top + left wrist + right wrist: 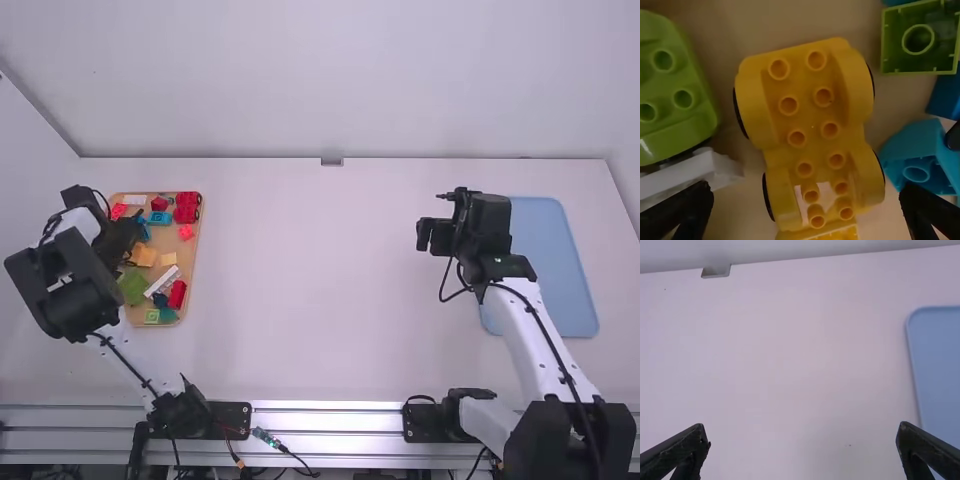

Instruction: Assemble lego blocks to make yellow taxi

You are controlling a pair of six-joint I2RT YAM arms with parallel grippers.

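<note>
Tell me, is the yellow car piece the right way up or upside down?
Right way up: in the left wrist view, the yellow car piece has its round studs on top, with black wheels at its sides.

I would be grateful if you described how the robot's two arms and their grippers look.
The left arm and right arm both have smooth white links and bulky black joints, with a thin black cable along each. The left gripper and right gripper are black, each with two tapering fingers.
</note>
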